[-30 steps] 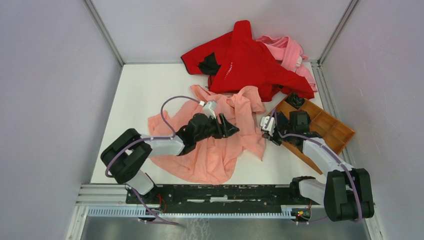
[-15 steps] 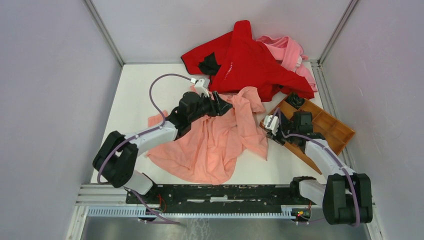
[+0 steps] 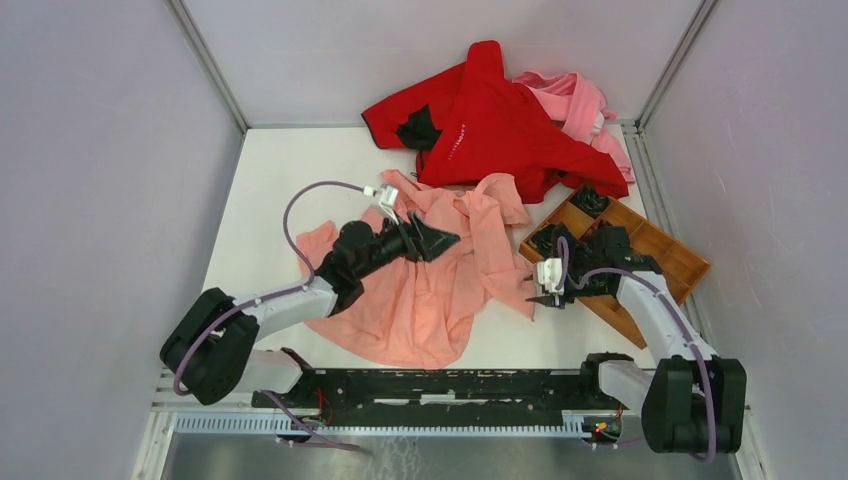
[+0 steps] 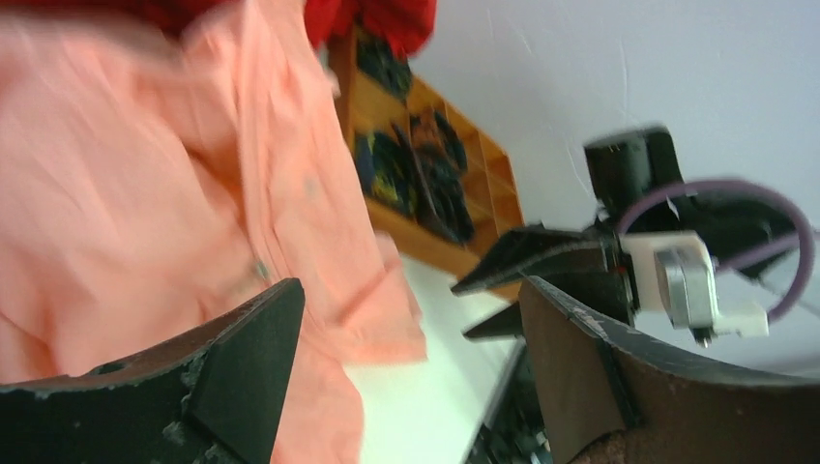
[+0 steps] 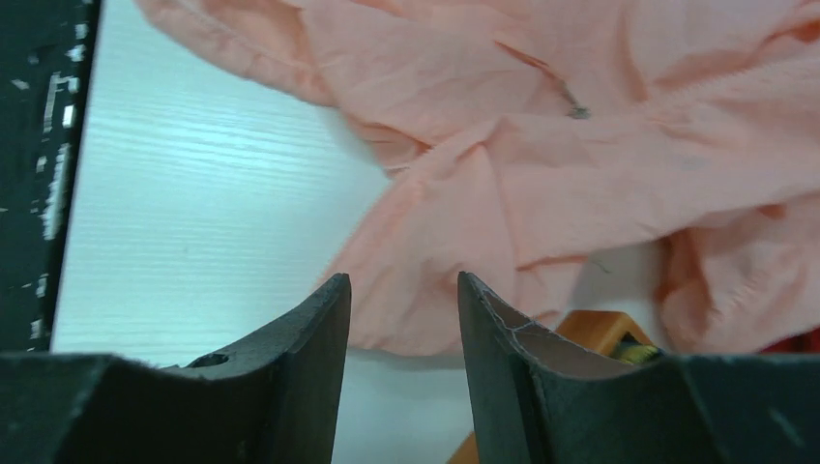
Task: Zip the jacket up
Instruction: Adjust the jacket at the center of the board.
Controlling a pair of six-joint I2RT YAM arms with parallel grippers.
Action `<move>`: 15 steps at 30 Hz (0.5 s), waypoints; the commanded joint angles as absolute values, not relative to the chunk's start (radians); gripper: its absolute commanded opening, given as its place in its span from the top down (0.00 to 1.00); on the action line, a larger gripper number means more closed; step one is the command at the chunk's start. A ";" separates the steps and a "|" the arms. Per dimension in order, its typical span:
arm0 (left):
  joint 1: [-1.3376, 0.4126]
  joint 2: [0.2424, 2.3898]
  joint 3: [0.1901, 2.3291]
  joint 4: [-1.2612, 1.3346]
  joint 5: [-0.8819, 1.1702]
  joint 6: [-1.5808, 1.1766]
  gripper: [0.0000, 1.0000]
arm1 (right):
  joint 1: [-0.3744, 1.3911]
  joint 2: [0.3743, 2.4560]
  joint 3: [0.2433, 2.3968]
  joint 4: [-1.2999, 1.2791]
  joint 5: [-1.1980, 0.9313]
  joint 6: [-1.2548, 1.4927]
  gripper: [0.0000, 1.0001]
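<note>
Salmon-pink fabric lies in a crumpled heap mid-frame in the top view. That's the jacket [image 3: 440,290], on the white counter [image 3: 270,190]. Its upper edge touches the red garment [image 3: 500,120], w/ the paler pink garment [image 3: 585,100] behind that at upper right. We can't make out a straight front opening; the cloth is folded over itself.

Left end effector [image 3: 438,240] hovers over the jacket's upper middle, jaws spread wide, nothing btwn them. Right end effector [image 3: 540,298] sits at the jacket's lower-right corner, just beside the wooden tray [image 3: 672,262]. Its jaws are partway apart & also empty; fabric lies beyond the tips, not in them.

Step in hand, we reckon: spread the jacket flat & find the zip. To do it well we'd pinch single layers at the hem corners, not bunches. We'd pull them apart low over the counter so the thin cloth doesn't bunch up again. A small metal bit [image 5: 577,112] shows upper middle in the right wrist view, poss. the zip pull, but too small to be sure. We'd also keep the right arm off the tray and the left off the red garment.
</note>
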State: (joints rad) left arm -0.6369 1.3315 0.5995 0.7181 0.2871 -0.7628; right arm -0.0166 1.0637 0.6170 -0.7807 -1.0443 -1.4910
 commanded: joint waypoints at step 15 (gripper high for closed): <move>-1.083 1.440 0.382 0.937 -0.235 -1.145 0.32 | 0.318 0.979 0.419 -0.460 -0.717 -1.179 0.49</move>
